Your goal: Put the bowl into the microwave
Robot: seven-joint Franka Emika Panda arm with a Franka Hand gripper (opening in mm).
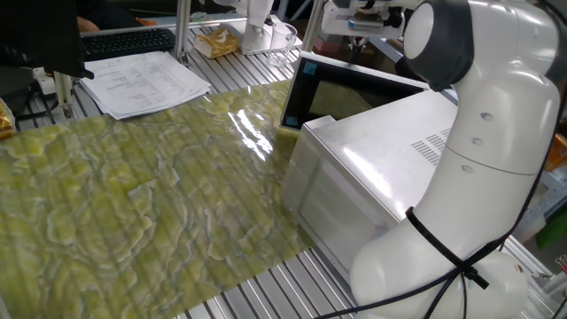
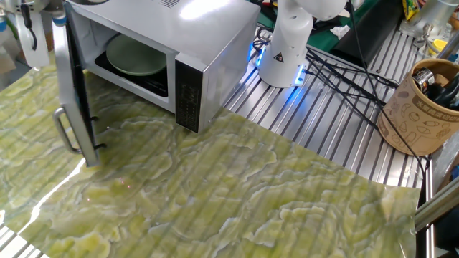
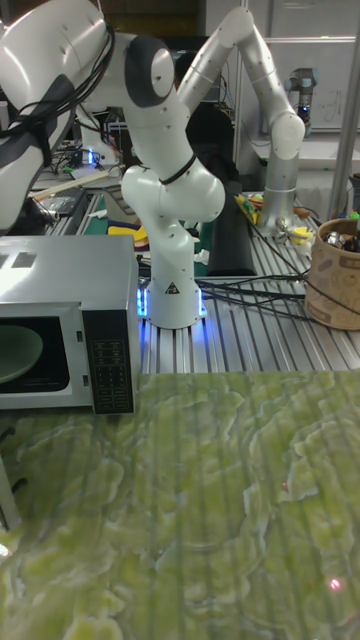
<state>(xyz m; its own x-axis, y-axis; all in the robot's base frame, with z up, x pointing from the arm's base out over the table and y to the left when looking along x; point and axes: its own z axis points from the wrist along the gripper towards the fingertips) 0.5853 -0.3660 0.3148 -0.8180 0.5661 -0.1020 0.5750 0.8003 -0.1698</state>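
A fixed view shows the bowl [image 2: 135, 55] already resting inside the microwave [image 2: 188, 43], its door [image 2: 73, 100] ajar, hinged out toward the arm's end. By that measure the placing looks done; only shutting the door may remain. The gripper [image 1: 359, 15] hangs above and behind the door's upper edge, largely cut off, its jaw state unreadable.
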